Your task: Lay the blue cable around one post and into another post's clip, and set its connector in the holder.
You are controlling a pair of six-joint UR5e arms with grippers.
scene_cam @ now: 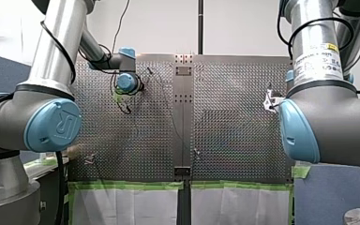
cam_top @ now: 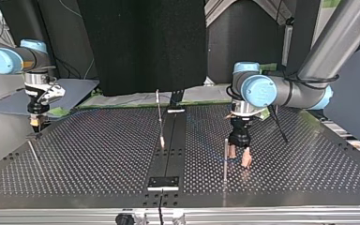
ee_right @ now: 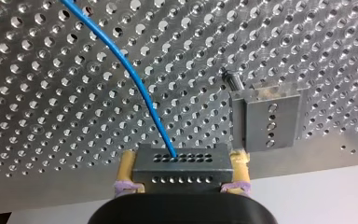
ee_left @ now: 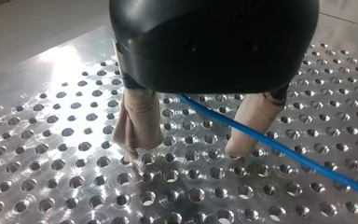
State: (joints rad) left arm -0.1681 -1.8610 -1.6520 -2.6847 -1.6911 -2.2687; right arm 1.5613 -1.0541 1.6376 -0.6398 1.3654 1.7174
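In the left wrist view the blue cable (ee_left: 279,147) lies on the perforated plate and runs between the beige-padded fingers (ee_left: 137,126) of my left gripper (ee_left: 184,151), which is open and just above the plate. In the top view that gripper (cam_top: 240,158) stands right beside a thin upright post (cam_top: 225,157). My right gripper (ee_right: 182,161) is shut on the grey connector block (ee_right: 182,175). The cable (ee_right: 135,79) leaves the block and curves away over the plate. The metal holder (ee_right: 268,119) is bolted just ahead of the connector and to one side, at the plate's edge.
A second thin post (cam_top: 160,117) with a pale tip leans at the plate's middle, beside the dark centre strip (cam_top: 171,140). A small metal bracket (cam_top: 164,183) sits on that strip near the top view's front edge. My right gripper (cam_top: 36,123) hangs at the plate's far left corner there.
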